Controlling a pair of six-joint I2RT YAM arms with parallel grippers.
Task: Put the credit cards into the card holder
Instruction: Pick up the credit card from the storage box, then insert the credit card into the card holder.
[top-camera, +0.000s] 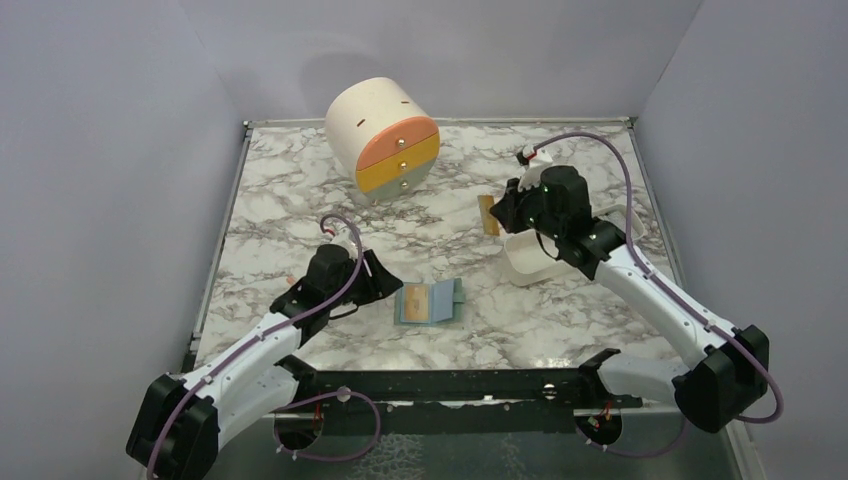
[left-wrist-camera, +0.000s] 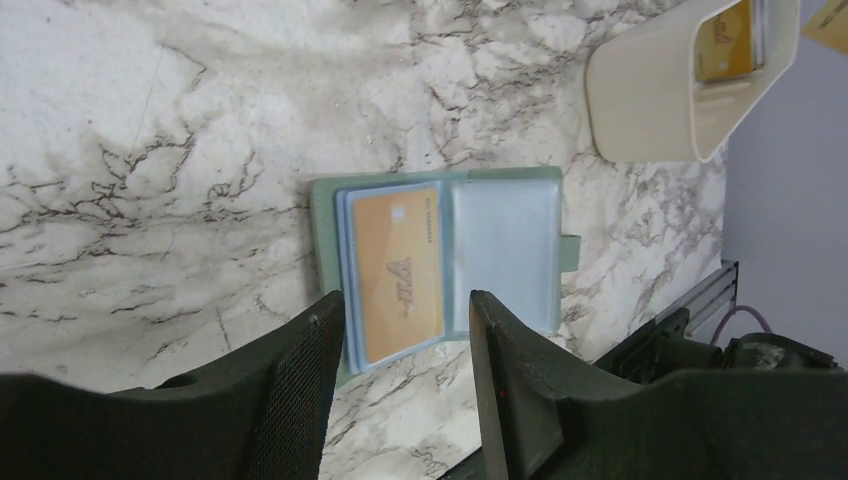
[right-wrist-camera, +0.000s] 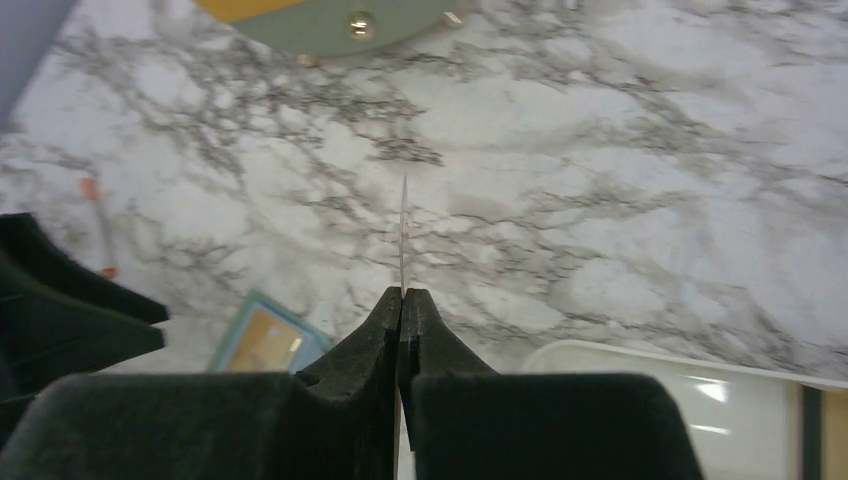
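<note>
The sage-green card holder (top-camera: 432, 303) lies open on the marble table, a tan-orange card (left-wrist-camera: 398, 272) in its left pocket; it also shows in the right wrist view (right-wrist-camera: 262, 340). My left gripper (left-wrist-camera: 405, 325) is open and empty, just left of the holder. My right gripper (right-wrist-camera: 402, 296) is shut on a tan-orange credit card (top-camera: 489, 214), seen edge-on (right-wrist-camera: 404, 235), held above the table beside the white tray. Another tan-orange card (left-wrist-camera: 726, 40) stands in that tray.
The long white tray (top-camera: 528, 262) lies under my right arm. The cream cylinder with orange, yellow and grey drawers (top-camera: 384, 135) stands at the back. A small orange-tipped stick (right-wrist-camera: 97, 225) lies on the table. Grey walls enclose three sides.
</note>
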